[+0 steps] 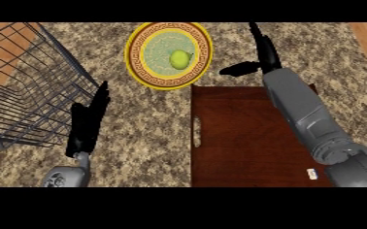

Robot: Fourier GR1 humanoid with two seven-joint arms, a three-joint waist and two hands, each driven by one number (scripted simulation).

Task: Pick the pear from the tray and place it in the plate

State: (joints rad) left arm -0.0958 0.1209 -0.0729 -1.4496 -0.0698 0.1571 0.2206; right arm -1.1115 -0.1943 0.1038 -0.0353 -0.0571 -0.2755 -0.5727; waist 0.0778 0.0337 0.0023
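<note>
Closest to me, the tray (pixel 243 140) lies bare on the counter (pixel 143 136), with my right forearm crossing its far right corner. My left hand (pixel 87 121) rests open, fingers straight, just beside the basket (pixel 36 97); I leave it there.

Further out, my right hand (pixel 267 58) hangs past the tray's far edge, to the right of the plate (pixel 136 53). Its fingers are straight, its thumb sticks out toward the plate's rim, and it holds nothing. The pear (pixel 178 59) sits on the plate, a little right of centre and apart from the hand.

I judge the placing done, so what is left is a clean retreat. I would raise the hand first, then draw it back over the tray, keeping the thumb well off the rim. A knock there could shift the plate and set the fruit rolling. I would go slowly and avoid any sideways sweep toward the plate.

The pear is small, yellow-green and smooth, with a darker tip pointing right. It looks rounded enough to roll if jogged, though the plate's shallow middle should hold it.
</note>
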